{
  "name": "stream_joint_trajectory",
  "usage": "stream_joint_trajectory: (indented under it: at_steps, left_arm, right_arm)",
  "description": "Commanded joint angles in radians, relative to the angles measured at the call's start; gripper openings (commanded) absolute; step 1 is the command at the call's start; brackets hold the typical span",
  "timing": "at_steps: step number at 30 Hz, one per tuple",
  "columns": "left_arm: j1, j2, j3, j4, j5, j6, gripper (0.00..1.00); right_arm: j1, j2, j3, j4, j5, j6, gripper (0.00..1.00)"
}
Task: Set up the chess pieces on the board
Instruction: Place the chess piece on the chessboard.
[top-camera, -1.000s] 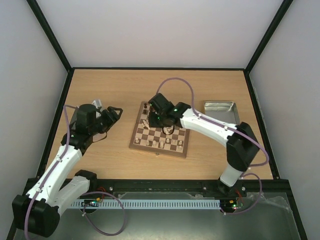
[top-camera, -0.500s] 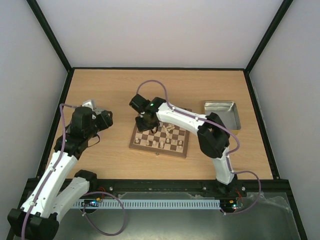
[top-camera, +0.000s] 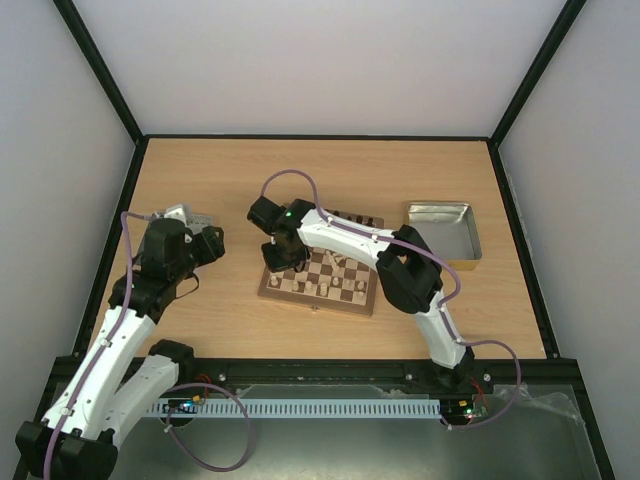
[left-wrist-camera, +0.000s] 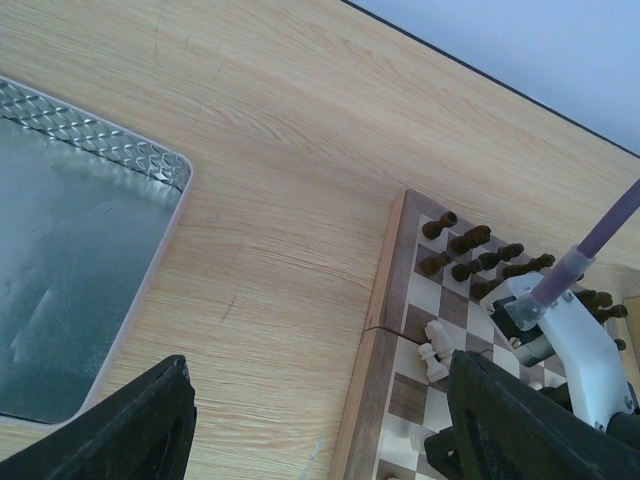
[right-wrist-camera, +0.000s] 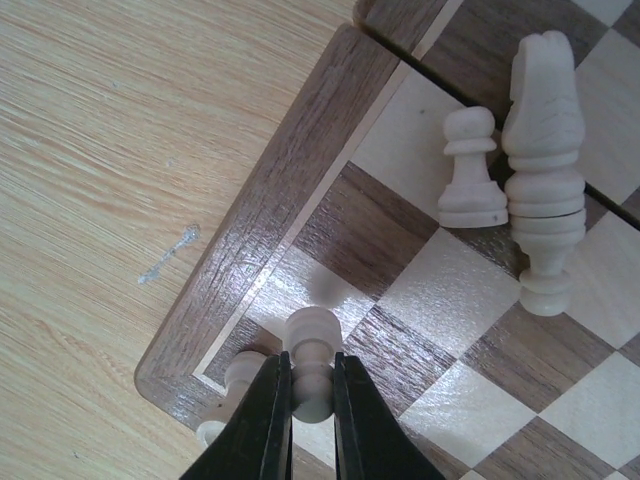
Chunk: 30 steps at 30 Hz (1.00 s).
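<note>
The board (top-camera: 345, 296) lies mid-table and carries dark and cream chess pieces. My right gripper (top-camera: 281, 256) is over its left side. In the right wrist view it (right-wrist-camera: 312, 378) is shut on an upright cream piece (right-wrist-camera: 312, 340) over the squares by the board's corner (right-wrist-camera: 215, 290). Another cream piece (right-wrist-camera: 232, 382) stands right beside it. A cream pawn (right-wrist-camera: 470, 170) and a taller cream piece (right-wrist-camera: 545, 150) lie tipped over further in. My left gripper (left-wrist-camera: 315, 385) is open and empty over bare table left of the board (left-wrist-camera: 385, 300). Dark pieces (left-wrist-camera: 470, 255) crowd the far rows.
A grey metal tray (left-wrist-camera: 60, 280) lies left of the board, partly under my left arm (top-camera: 178, 213). A second grey tray (top-camera: 443, 230) lies right of the board. Black rails and walls bound the table.
My right gripper has moved left and nearer across the board to its left corner. My left gripper has drawn back a little to the left, away from the board.
</note>
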Motion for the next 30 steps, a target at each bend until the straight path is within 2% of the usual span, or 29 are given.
stream_joint_trajectory:
  at_steps: [1, 11, 20, 24, 28, 30]
  left_arm:
    - [0.006, -0.016, -0.015, 0.008, -0.011, 0.016, 0.7]
    - [0.006, -0.012, -0.018, 0.014, 0.0, 0.017, 0.71]
    - [0.008, -0.003, -0.017, 0.011, -0.01, 0.017, 0.71]
    - [0.007, 0.001, -0.019, 0.011, -0.006, 0.019, 0.71]
    - [0.006, 0.001, -0.017, 0.011, -0.005, 0.018, 0.71]
    - [0.007, 0.0, -0.017, 0.011, -0.006, 0.017, 0.71]
  right_arm:
    - [0.008, 0.03, 0.034, -0.054, -0.013, -0.018, 0.08]
    - [0.012, 0.059, 0.066, -0.066, -0.019, -0.035, 0.1]
    - [0.013, 0.055, 0.086, -0.068, -0.016, -0.022, 0.19]
    - [0.013, 0.048, 0.091, -0.066, -0.015, -0.016, 0.2]
    - [0.012, 0.033, 0.11, -0.064, 0.042, 0.002, 0.21]
    - [0.012, 0.004, 0.112, -0.042, 0.099, 0.021, 0.25]
